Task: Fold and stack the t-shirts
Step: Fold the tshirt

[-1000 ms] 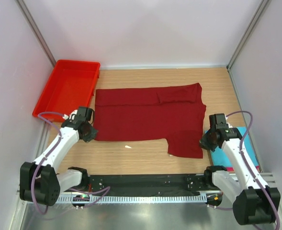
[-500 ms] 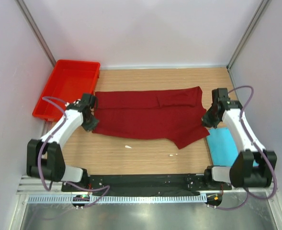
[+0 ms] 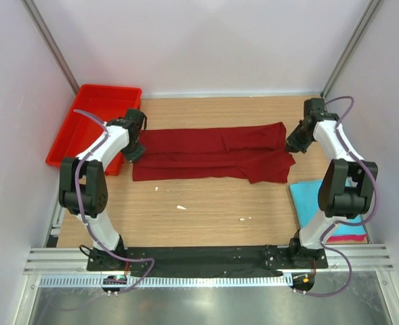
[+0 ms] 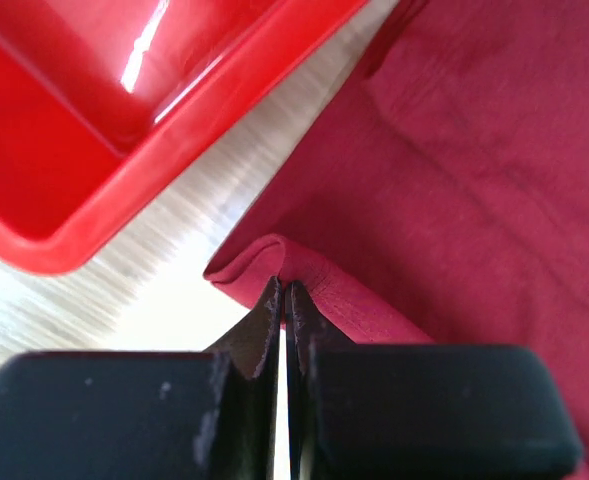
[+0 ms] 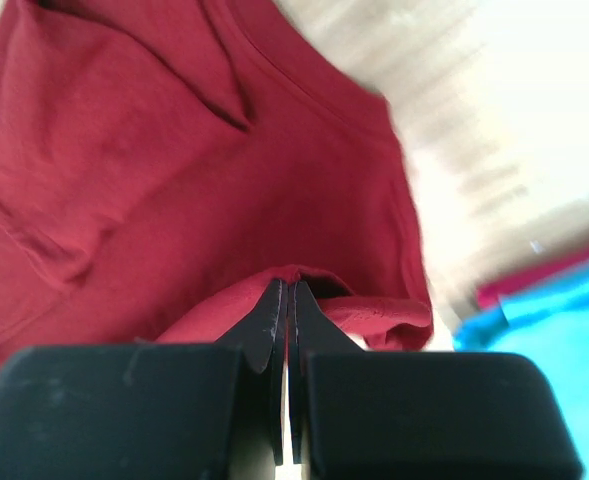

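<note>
Now our left end effector [image 4: 282, 296] is pinched together on a folded-over edge of the maroon shirt [image 4: 454, 150], right beside the tray [image 4: 84, 235]. Our right end effector [image 5: 286, 292] is likewise clamped on a cloth fold at the shirt's end farthest from the tray. We judge the shirt light, limp and not slippery, so it will sag between grips; corners and hems are the places to hold, both ends together. It lies on the worktop [image 3: 206, 210] as a long, wrinkled band stretching away from the tray, looking doubled lengthwise. A turquoise shirt [image 3: 314, 203] lies folded well apart from the tray, past the maroon one, over a pink shirt [image 5: 549, 270].
</note>
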Robot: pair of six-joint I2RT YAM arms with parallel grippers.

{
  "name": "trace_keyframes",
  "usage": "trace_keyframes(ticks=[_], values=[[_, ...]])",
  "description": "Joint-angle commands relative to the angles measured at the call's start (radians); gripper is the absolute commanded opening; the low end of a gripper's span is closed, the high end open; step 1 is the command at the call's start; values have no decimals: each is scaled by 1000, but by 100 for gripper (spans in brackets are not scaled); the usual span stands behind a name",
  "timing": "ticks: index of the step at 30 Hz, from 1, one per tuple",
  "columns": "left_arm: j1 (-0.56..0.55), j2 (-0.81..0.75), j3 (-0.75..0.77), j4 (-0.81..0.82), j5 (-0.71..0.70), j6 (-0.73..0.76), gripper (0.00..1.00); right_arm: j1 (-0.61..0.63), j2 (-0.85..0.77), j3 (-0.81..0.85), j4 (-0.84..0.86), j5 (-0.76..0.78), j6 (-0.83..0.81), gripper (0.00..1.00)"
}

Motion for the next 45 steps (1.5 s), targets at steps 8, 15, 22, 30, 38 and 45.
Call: trace_keyframes(ticks=[8, 15, 22, 30, 38, 45], values=[[40, 96, 138, -52, -84, 2, 0, -8, 148, 161, 41, -94, -62, 1], [42, 182, 221, -81, -106, 11, 0, -8, 206, 209, 52, -132, -68, 1], [45, 229, 260, -78, -118, 14, 0, -8, 255, 243, 57, -158, -62, 1], [45, 272, 287, -86, -116, 15, 0, -7, 292, 273, 60, -163, -50, 1], [45, 232, 255, -71, -150, 12, 0, -8, 242, 297, 26, -166, -33, 1], [45, 265, 266, -62, -110, 14, 0, -7, 269, 326, 26, -204, -25, 1]])
